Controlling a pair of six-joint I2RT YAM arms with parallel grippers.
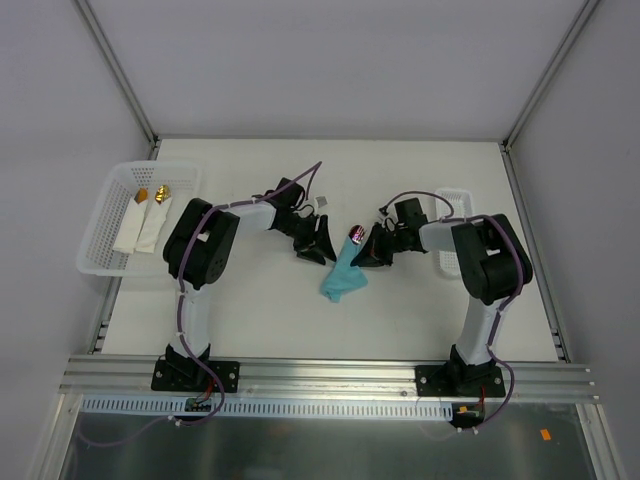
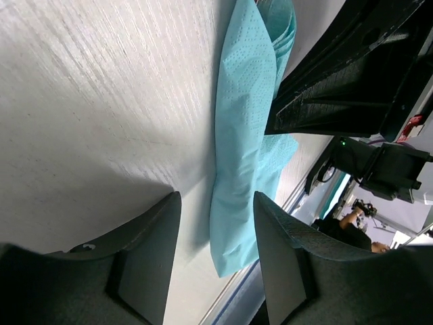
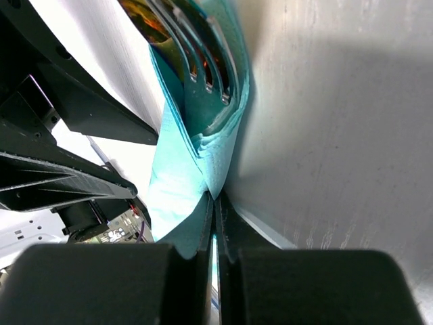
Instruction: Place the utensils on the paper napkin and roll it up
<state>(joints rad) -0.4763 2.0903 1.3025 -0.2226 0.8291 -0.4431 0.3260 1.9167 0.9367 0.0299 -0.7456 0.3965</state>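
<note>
Right claw (image 3: pixel 215 203) tight on paper napkin (image 3: pixel 172 177)

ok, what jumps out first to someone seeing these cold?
The teal paper napkin mid-table, loosely folded between both arms, with a shiny purplish utensil head poking out its far end. The right end effector is pinched shut on its edge below the fork tines; the left end effector sits open astride it. At far left, a white basket holds two white napkin rolls.
</note>
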